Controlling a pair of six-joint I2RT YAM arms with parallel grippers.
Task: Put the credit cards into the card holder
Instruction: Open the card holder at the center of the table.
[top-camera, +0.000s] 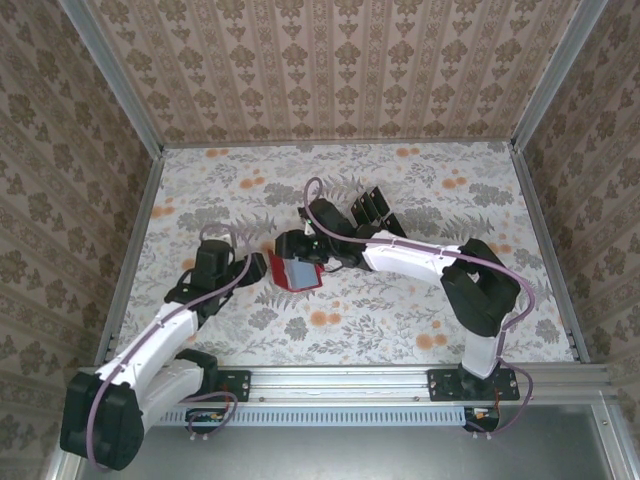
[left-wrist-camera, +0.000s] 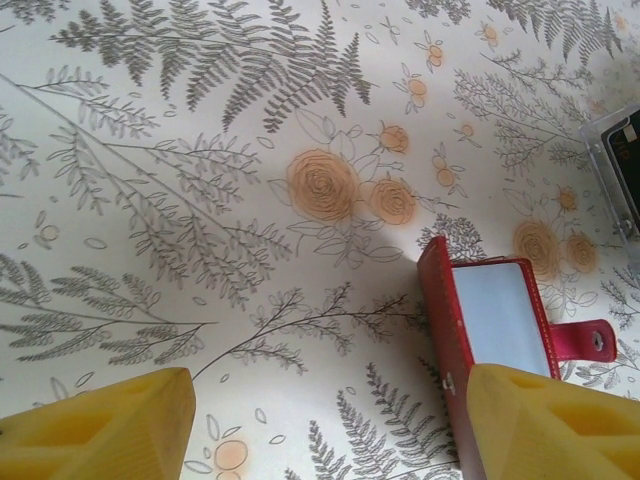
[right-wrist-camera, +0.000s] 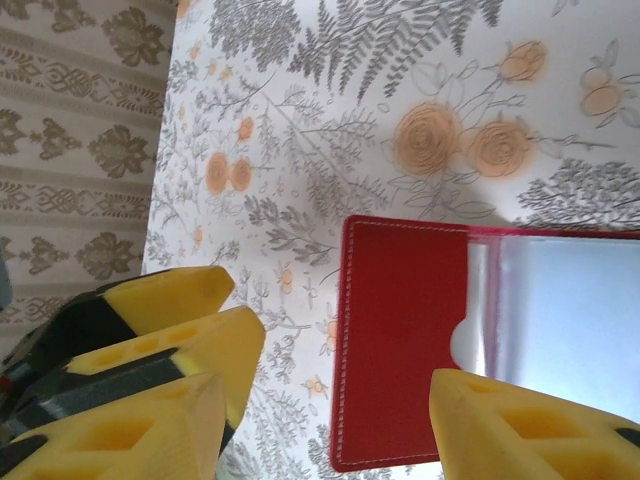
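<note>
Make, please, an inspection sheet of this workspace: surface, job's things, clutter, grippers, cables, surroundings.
Surface: floral-patterned tablecloth, flat, nothing spilled on it.
Job's things: small red leather-like folding card holder lies open, clear window up, snap strap out to one side. Glossy dark credit cards stand in a clear acrylic slotted rack, apart from the card holder.
Clutter: nothing seen.
Grippers: left gripper open, one finger at the card holder's edge. Right gripper open over the card holder, holding nothing.
Cables: purple cables run along both arms.
Surroundings: patterned wallpaper walls; aluminium rail at the near edge.
</note>
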